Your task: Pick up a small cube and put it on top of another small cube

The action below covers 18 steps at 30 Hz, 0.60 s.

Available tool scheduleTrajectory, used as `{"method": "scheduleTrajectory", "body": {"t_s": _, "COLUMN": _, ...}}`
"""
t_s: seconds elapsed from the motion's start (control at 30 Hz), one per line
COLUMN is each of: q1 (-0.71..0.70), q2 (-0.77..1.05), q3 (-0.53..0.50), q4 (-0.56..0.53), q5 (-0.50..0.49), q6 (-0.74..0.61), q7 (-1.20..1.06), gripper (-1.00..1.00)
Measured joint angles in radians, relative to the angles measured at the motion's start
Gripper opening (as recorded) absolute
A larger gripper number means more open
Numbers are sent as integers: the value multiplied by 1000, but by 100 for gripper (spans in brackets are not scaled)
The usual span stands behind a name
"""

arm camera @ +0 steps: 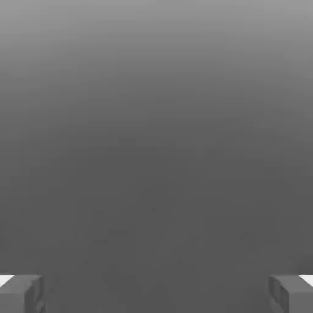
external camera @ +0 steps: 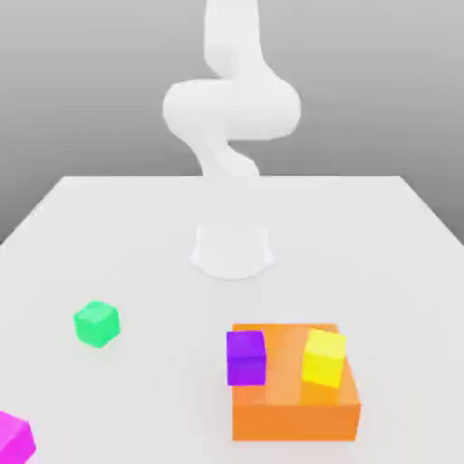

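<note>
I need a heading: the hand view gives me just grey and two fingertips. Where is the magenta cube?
Observer: The magenta cube sits on the table at the exterior view's lower left, partly cut off.
Operator: And the yellow one?
Observer: The yellow cube stands on the orange block, toward the exterior view's right.
Operator: Anything crowding it?
Observer: A purple cube sits at the block's left edge, with a gap between it and the yellow cube.

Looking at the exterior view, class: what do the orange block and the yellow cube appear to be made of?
Orange block: smooth, uniform, matte colour with crisp edges, perhaps plastic or painted wood; as a render, that stays open.
Yellow cube: the same flat, unmarked finish with softly shaded faces and no grain or gloss, likely the same plastic-like look.
</note>
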Motion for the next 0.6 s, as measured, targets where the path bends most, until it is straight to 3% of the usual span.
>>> {"method": "scheduleTrajectory", "body": {"t_s": 0.6, "q1": -47, "q2": 659, "q3": -236, "q4": 79, "q5": 183, "q6": 132, "q7": -214, "gripper": 0}}
